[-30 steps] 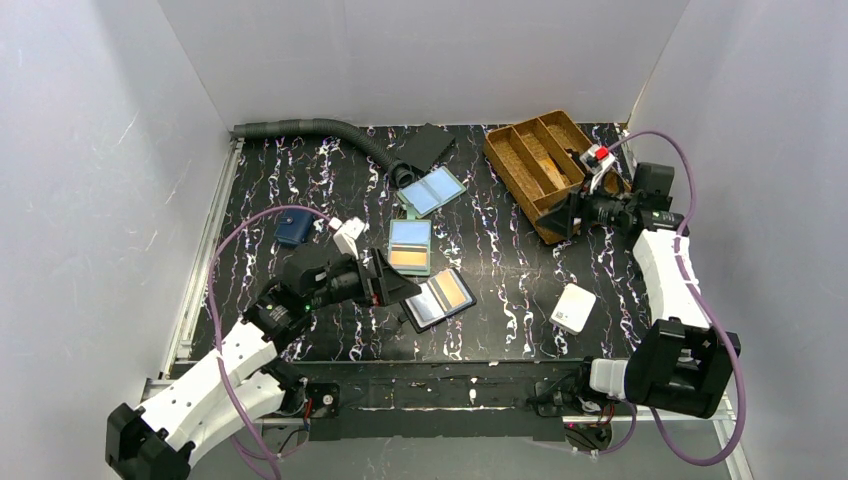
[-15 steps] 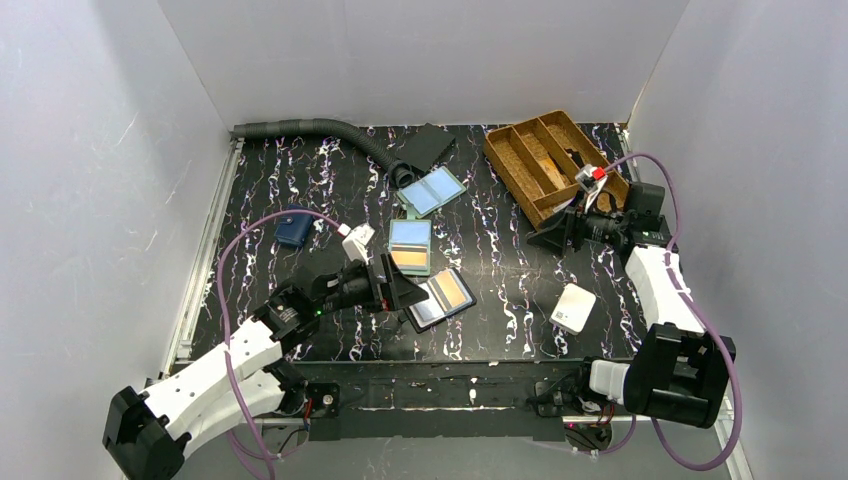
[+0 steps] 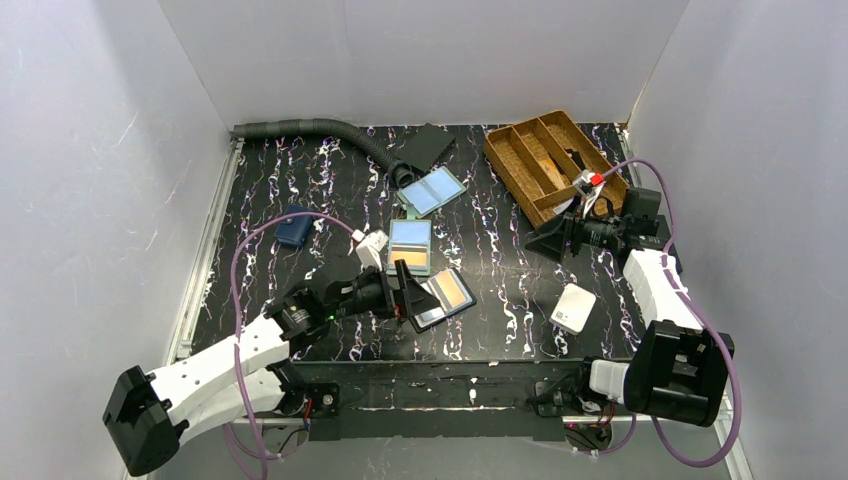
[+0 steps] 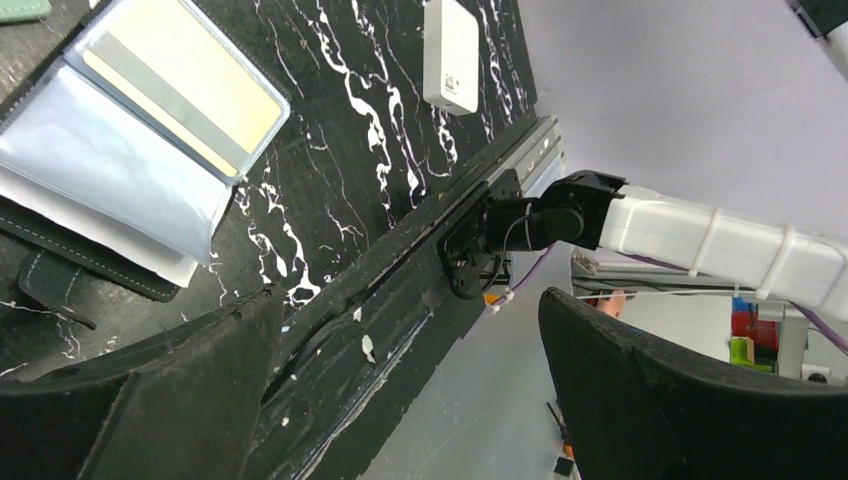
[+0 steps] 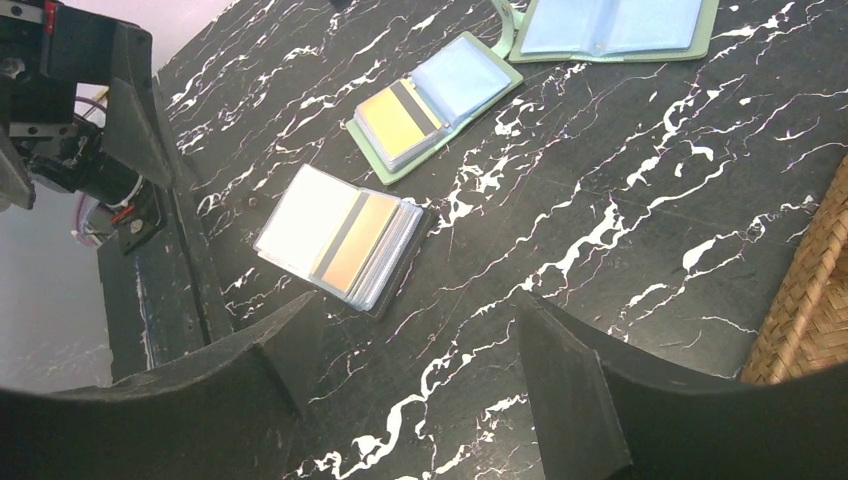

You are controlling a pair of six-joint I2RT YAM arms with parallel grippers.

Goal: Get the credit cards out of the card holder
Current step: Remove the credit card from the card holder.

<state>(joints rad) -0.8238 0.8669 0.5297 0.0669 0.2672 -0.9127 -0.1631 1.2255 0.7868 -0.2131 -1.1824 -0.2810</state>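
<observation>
Card holder [image 3: 410,247] just beyond left end effector [image 3: 409,295], long axis running away; right end effector [image 3: 538,240] farther. Both spread wide, empty.

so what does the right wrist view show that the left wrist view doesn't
Only right wrist: the grey-green card holder's blue card and orange card, the pale blue bifold, and the wicker tray. Only left wrist: the white box and the right arm's white link. Both: the black holder lying open on the marbled table.
</observation>
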